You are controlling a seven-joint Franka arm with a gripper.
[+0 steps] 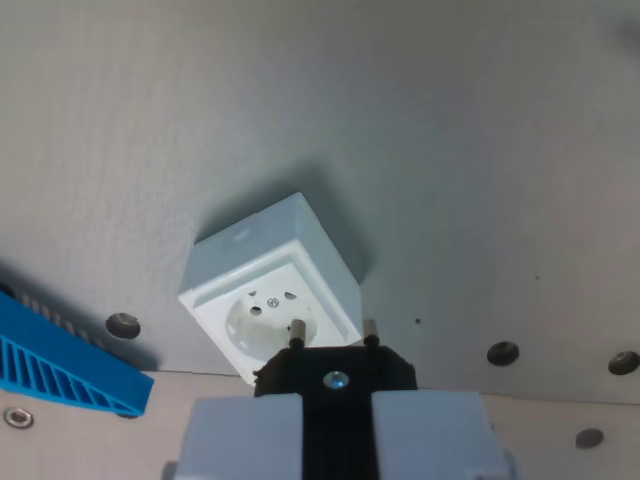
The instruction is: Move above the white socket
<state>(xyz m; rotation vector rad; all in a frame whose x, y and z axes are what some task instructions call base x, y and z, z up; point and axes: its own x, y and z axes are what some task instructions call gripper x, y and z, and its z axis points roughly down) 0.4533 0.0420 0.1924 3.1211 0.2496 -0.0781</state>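
The white socket (pixel 272 290) sits on the grey table (pixel 450 150), centre-left in the wrist view. The gripper (pixel 336 425) is clamped on a black plug (pixel 335 375), whose pins overlap the socket's lower edge. A blue ribbed part (pixel 60 365) lies at the wrist view's left.

matt white plastic socket (pixel 270 295), black plastic plug (pixel 335 372) with shiny metal pins.

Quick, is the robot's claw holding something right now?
Gripper: closed on the black plug, its two pins pointing toward the white socket.
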